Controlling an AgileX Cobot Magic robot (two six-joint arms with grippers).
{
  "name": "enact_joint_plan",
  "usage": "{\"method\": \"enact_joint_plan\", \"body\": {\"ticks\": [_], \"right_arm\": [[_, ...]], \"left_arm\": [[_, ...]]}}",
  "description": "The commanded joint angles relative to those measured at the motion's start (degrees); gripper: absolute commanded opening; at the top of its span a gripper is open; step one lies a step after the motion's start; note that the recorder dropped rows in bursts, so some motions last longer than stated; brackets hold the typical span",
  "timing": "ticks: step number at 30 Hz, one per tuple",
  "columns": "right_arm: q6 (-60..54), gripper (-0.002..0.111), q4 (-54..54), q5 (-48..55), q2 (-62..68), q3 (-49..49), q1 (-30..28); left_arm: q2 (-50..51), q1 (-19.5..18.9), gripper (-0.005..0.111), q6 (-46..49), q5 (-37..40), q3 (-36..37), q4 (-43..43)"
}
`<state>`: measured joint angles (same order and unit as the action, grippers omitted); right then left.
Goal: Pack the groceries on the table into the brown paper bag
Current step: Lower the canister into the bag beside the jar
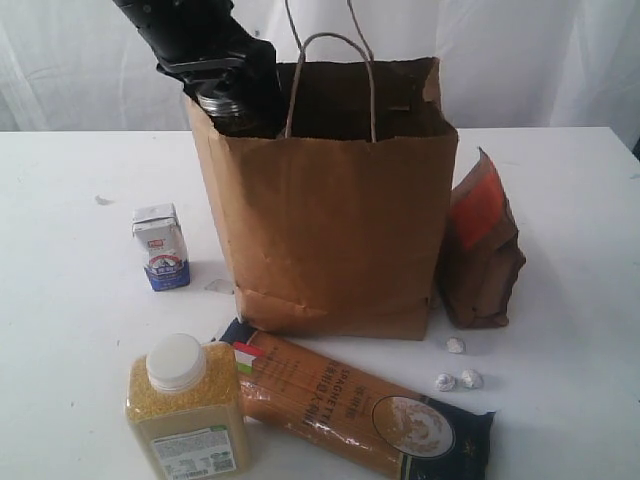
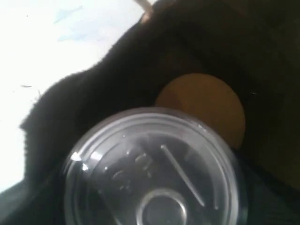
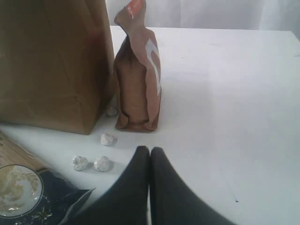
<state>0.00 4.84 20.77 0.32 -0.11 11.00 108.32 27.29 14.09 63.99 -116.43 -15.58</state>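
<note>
Over eleven-o'clock corner of brown paper bag (image 1: pixel 330 230): left gripper (image 1: pixel 230 88) pinching pull-tab tin (image 2: pixel 154 173); gold-lidded glass jar (image 2: pixel 206 103) beneath; right gripper (image 3: pixel 150 154) pressed together.

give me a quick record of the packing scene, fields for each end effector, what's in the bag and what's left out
left end effector: holds pull-tab tin at brown paper bag mouth
right end effector: shut, holding nothing
in bag: gold-lidded glass jar, only its lid showing
on table: small milk carton, yellow-grain bottle, spaghetti pack, brown-orange pouch
</note>
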Motion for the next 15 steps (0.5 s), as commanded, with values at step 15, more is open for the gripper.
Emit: {"method": "enact_joint_plan", "body": {"ticks": [15], "right_arm": [[0.0,0.000,-0.2,-0.4,-0.3,0.1,-0.2]], "left_arm": [[-0.6,8.5,0.000,1.2,-2.9,-7.4,0.1]]}}
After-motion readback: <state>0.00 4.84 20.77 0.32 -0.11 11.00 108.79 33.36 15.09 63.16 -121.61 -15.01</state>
